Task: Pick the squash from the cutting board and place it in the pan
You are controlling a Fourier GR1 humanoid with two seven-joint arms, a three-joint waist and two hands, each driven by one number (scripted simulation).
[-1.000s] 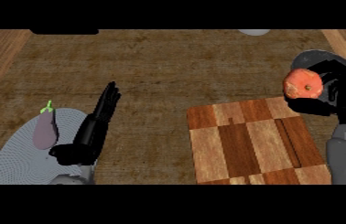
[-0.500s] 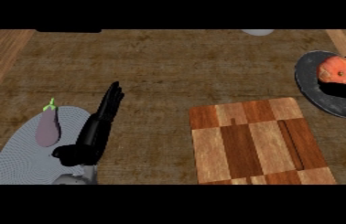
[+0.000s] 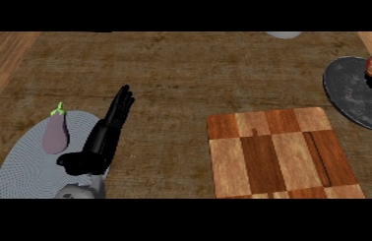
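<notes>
Squash (image 3: 369, 67) further right — orange-red sliver in pan (image 3: 347, 95)

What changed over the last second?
The right hand, over the pan with the squash a second ago, let go and left the view. The squash now lies in the pan, barely showing at the right edge. Left hand, eggplant, plate and cutting board stayed put.

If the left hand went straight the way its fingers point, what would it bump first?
Probably nothing: the left hand points up the view, slightly right, with only counter ahead as far as shown.
</notes>
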